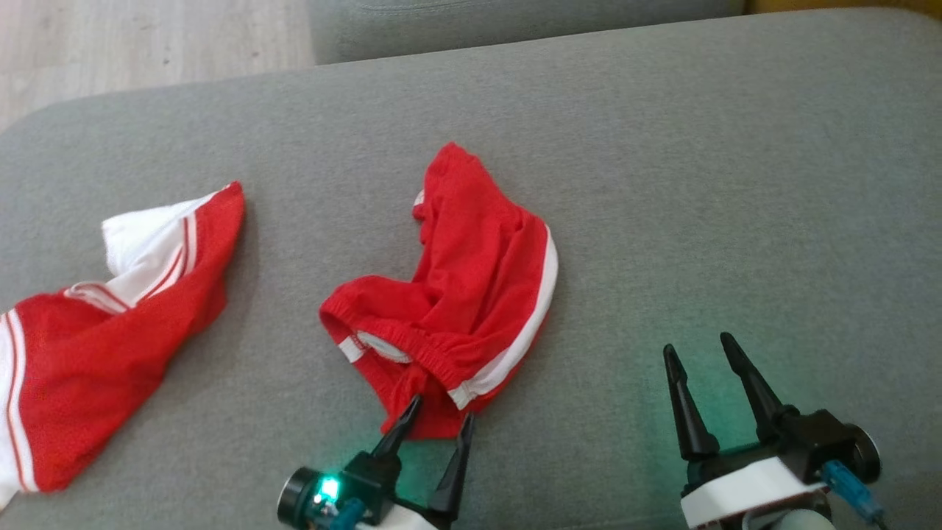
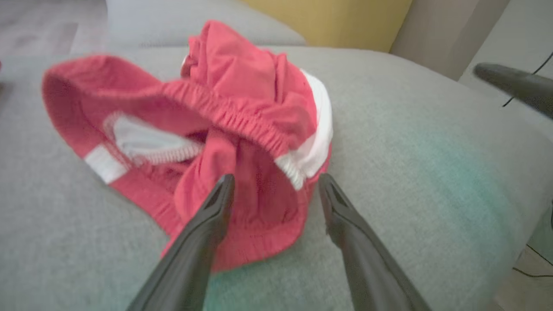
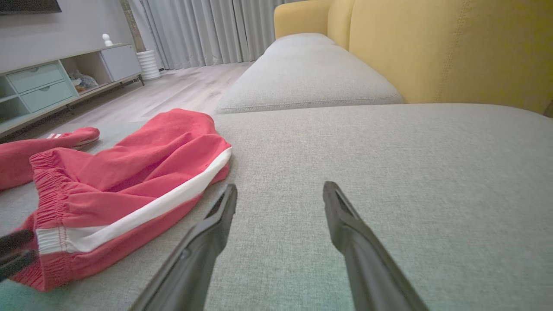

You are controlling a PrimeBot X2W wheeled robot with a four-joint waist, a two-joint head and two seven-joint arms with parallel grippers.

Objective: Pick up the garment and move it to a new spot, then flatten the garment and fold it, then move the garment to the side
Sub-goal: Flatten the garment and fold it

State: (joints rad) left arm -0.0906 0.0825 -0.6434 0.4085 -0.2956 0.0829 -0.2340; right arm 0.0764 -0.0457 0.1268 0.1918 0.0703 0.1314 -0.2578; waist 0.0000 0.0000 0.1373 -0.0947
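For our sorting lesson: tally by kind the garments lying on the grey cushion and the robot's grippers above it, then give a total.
Red shorts: 1
Red-and-white garment: 1
Grippers: 2 (left gripper, right gripper)
Total: 4

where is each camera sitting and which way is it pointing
Head view: on the robot's head, looking down at the grey sofa cushion; left tool and right tool rise from the bottom edge.
Left wrist view: on the left wrist, looking along its open fingers at the red shorts.
Right wrist view: on the right wrist, looking along its open fingers across the cushion toward the yellow sofa back.
Shared: both wrist views show the shorts and the yellow back.
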